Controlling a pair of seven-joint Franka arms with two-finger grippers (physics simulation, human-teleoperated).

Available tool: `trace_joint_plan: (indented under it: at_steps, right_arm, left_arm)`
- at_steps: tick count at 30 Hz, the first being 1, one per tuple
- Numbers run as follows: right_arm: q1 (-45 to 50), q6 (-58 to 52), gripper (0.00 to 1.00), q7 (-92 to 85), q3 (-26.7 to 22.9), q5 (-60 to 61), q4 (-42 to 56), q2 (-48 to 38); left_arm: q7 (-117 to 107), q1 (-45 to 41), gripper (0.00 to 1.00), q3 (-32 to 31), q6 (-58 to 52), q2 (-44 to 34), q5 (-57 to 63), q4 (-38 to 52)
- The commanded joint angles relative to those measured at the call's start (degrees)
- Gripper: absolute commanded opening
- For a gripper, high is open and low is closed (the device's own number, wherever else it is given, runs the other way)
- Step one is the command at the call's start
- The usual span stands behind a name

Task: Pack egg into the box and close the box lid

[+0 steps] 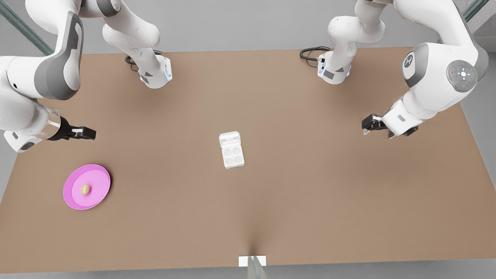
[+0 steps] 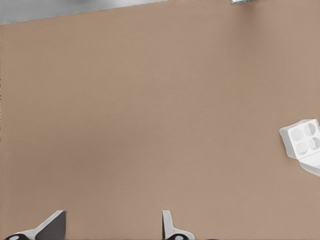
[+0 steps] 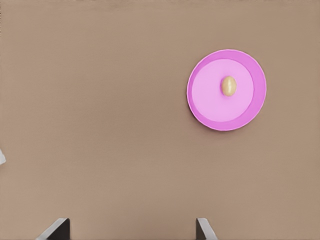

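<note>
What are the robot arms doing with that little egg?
Nothing is being held yet. The egg sits on a pink plate, and the box lies in the middle of the table with its four cups empty and the box lid open. The right gripper hangs open near the plate. The left gripper hangs open on the other side of the box.
</note>
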Motion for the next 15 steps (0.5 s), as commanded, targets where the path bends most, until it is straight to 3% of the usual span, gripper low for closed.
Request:
trace_joint_plan:
  at_steps: [1, 4, 5, 7, 10, 12, 15]
  right_arm:
    - [0.01, 2.64, 1.0, 0.8, 0.01, -0.01, 0.12, 0.12]
    - [-0.08, 3.6, 1.0, 0.8, 0.01, -0.01, -1.98, -0.75]
    - [-0.08, 8.26, 1.0, 0.8, 0.01, -0.1, -7.86, -3.56]
    - [-1.22, 26.36, 1.0, 0.71, 0.27, -0.1, -28.61, -12.7]
    - [-2.63, 49.37, 1.0, 0.62, 0.36, -0.19, -45.04, -15.52]
    - [-4.12, 63.98, 1.0, 0.45, 0.27, -0.54, -49.36, -13.06]
    - [-4.39, 65.48, 1.0, 0.71, 0.27, -0.37, -48.74, -12.09]
  left_arm:
    - [1.99, 0.06, 1.0, 0.04, 4.72, -0.06, 0.0, 0.03]
    - [2.08, 0.15, 1.0, 0.21, 4.46, 1.34, -0.09, 0.38]
    - [2.17, 0.24, 1.0, 0.21, 4.37, 1.34, -0.09, 0.38]
    - [2.7, 0.24, 1.0, 0.21, 3.85, 1.52, -0.18, 0.38]
    - [2.87, 0.15, 1.0, -0.31, 2.7, 0.99, -0.35, 0.47]
    - [3.05, 0.15, 1.0, -0.84, 2.44, 0.55, -0.35, 0.47]
    - [2.96, 0.15, 1.0, -0.84, 2.26, 0.55, -0.35, 0.47]
